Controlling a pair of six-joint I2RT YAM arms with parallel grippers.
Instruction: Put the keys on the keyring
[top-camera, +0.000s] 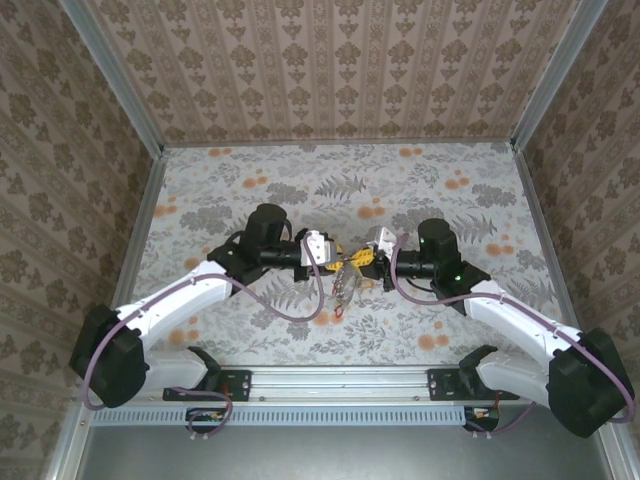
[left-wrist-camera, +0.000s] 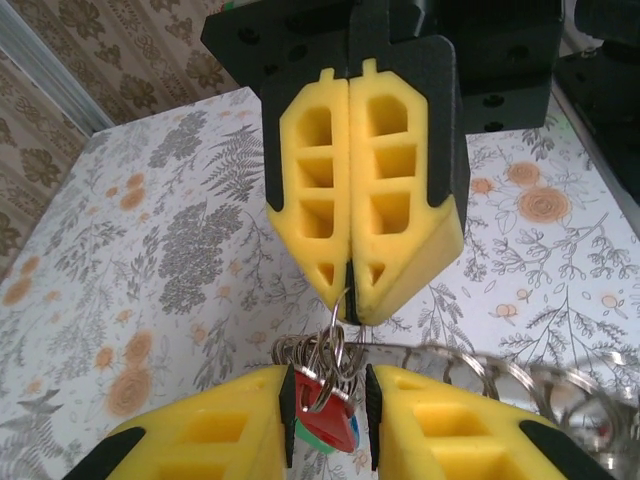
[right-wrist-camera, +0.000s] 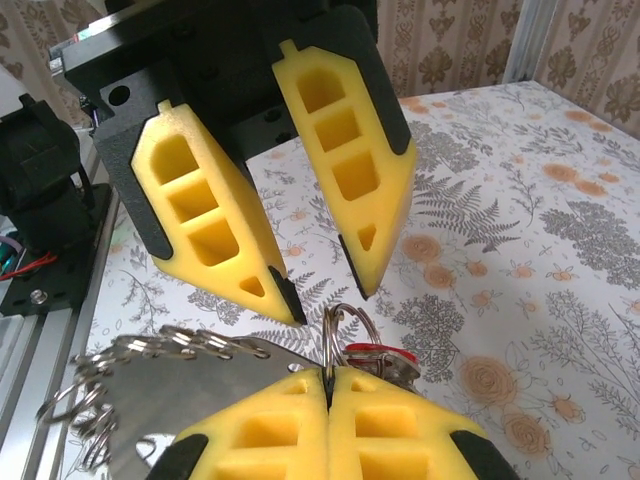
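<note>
Both grippers meet above the table's middle. A bunch of keys, the front one with a red head (left-wrist-camera: 325, 412), hangs from several small split rings between the pads of my left gripper (left-wrist-camera: 328, 395), which stands open around it. Green and blue heads peek out behind the red one. My right gripper (left-wrist-camera: 350, 300) is shut on one small split ring (left-wrist-camera: 338, 312) of that bunch. The keyring (left-wrist-camera: 500, 365), a grey metal band strung with more small rings, curves off to the right. From the right wrist, my right gripper (right-wrist-camera: 328, 375) pinches the ring (right-wrist-camera: 345, 325) beside the red head (right-wrist-camera: 380, 352).
From above, the bunch and the band dangle (top-camera: 342, 288) below the two grippers, over the floral table (top-camera: 450, 200). Patterned walls close off the back and both sides. An aluminium rail (top-camera: 340, 380) with the arm bases runs along the near edge.
</note>
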